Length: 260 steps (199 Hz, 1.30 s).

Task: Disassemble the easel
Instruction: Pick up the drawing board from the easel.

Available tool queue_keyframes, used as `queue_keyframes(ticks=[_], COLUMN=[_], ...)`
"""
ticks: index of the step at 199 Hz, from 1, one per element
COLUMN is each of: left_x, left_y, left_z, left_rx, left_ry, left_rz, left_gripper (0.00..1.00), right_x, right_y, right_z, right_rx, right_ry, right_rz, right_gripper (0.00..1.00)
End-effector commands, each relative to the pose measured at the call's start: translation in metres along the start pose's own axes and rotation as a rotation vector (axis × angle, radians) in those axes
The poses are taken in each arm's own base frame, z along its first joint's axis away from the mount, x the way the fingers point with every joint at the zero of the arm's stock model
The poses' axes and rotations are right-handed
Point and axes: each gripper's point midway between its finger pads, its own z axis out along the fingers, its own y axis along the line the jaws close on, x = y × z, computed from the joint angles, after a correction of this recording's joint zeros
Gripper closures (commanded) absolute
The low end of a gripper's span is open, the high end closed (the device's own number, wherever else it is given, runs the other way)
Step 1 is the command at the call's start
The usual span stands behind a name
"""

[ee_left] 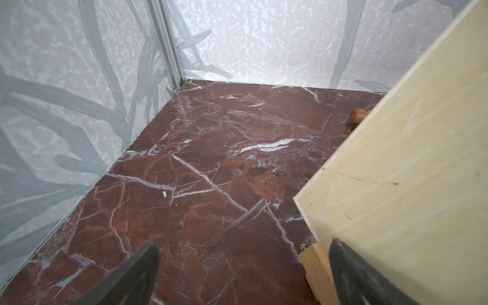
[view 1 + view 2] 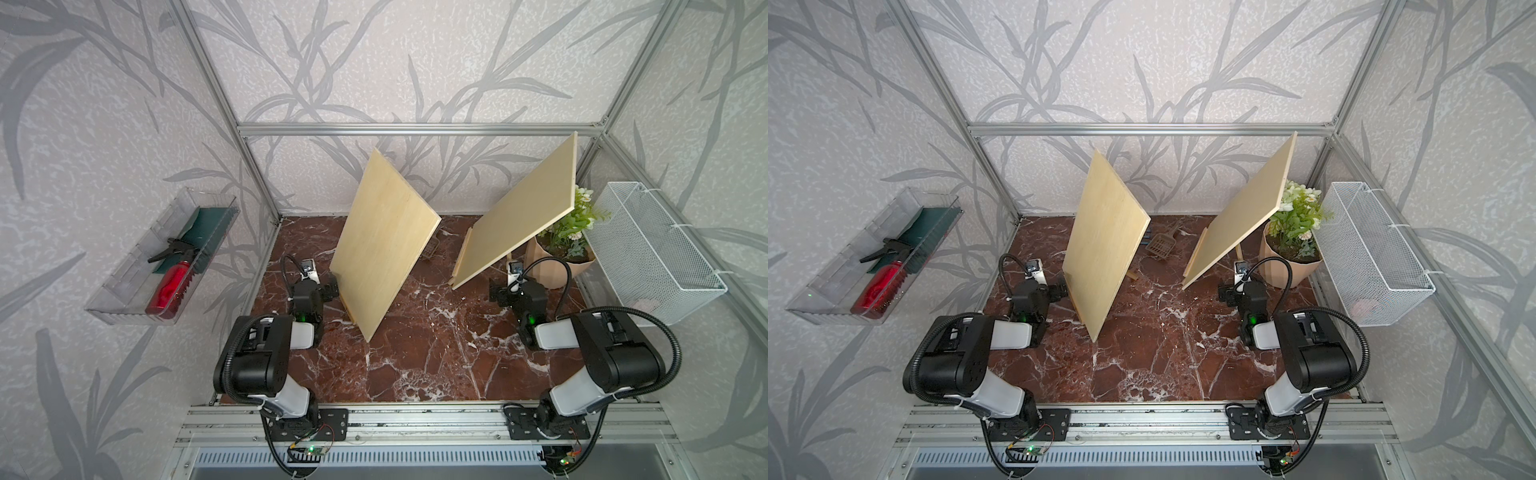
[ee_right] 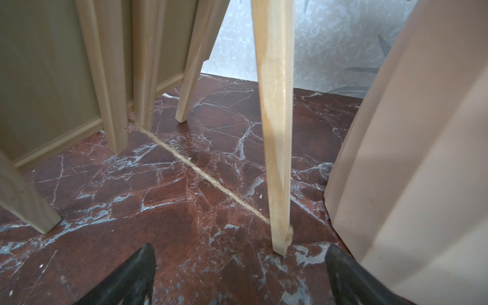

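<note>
The left gripper [image 1: 243, 274] is seen spread and empty, just beside the lower corner of one easel's board [image 1: 396, 158]. The right gripper [image 3: 240, 274] is likewise spread and empty, near the other easel's rear leg [image 3: 277, 132], tethered by twine [image 3: 200, 174]. The wood is judged light, stiff and easily toppled, so the board's edge should be taken. The joints are hidden, perhaps behind the boards.

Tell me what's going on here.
Two easels stand on the table, each carrying a board. The left gripper is open beside the lower corner of the left board; the right gripper is open behind the right easel, by its back leg and the pot. Neither holds anything; disassembly hasn't visibly begun.
</note>
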Motion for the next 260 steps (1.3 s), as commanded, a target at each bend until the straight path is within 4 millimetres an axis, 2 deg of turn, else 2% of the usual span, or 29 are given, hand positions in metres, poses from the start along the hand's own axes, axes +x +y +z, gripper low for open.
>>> queue_keyframes(ticks=[1, 63, 75, 92, 106, 124, 146, 161, 176, 191, 204, 223, 235, 252, 260], left_x=[0.0, 0.0, -0.003, -0.009, -0.018, -0.032, -0.061, -0.085, -0.106, -0.128, -0.14, -0.157, -0.157, -0.136, -0.134], left_y=[0.001, 0.0, 0.001, 0.017, 0.019, 0.012, 0.003, -0.004, -0.007, -0.009, -0.008, -0.017, -0.017, -0.01, -0.01], left_z=[0.0, -0.002, -0.01, -0.033, -0.046, -0.054, -0.072, -0.089, -0.103, -0.12, -0.132, -0.146, -0.149, -0.149, -0.153], left_rx=[-0.001, 0.006, 0.007, -0.05, -0.051, -0.025, 0.032, 0.079, 0.095, 0.108, 0.098, 0.161, 0.183, 0.188, 0.222], left_ry=[0.0, -0.007, -0.058, -0.169, -0.222, -0.228, -0.259, -0.307, -0.338, -0.379, -0.382, -0.392, -0.394, -0.393, -0.432], left_rz=[0.006, 0.004, -0.008, -0.057, -0.066, -0.038, -0.021, -0.053, -0.145, -0.26, -0.353, -0.454, -0.579, -0.786, -0.826], left_gripper=[0.01, 0.01, 0.01, 0.01, 0.01, 0.01, 0.01, 0.01, 0.01, 0.01, 0.01, 0.01, 0.01, 0.01, 0.01], right_x=[-0.01, -0.01, -0.012, -0.017, -0.021, -0.033, -0.058, -0.083, -0.094, -0.096, -0.098, -0.104, -0.104, -0.097, -0.092], right_y=[0.002, 0.002, 0.005, -0.001, -0.005, 0.001, 0.008, 0.003, 0.001, 0.0, 0.0, -0.003, -0.012, -0.022, -0.025], right_z=[0.0, -0.001, -0.004, -0.019, -0.031, -0.038, -0.051, -0.073, -0.093, -0.105, -0.117, -0.139, -0.153, -0.166, -0.171], right_rx=[-0.007, -0.007, -0.014, 0.053, 0.092, 0.103, 0.086, 0.09, 0.068, 0.053, 0.032, 0.018, 0.04, 0.066, 0.076], right_ry=[-0.027, -0.03, -0.051, -0.128, -0.173, -0.179, -0.2, -0.307, -0.363, -0.333, -0.306, -0.308, -0.291, -0.242, -0.212], right_rz=[-0.006, -0.008, -0.02, -0.019, -0.021, -0.067, -0.106, -0.019, 0.059, 0.086, 0.087, 0.117, 0.188, 0.315, 0.396], right_gripper=[0.01, 0.01, 0.01, 0.01, 0.01, 0.01, 0.01, 0.01, 0.01, 0.01, 0.01, 0.01, 0.01, 0.01, 0.01])
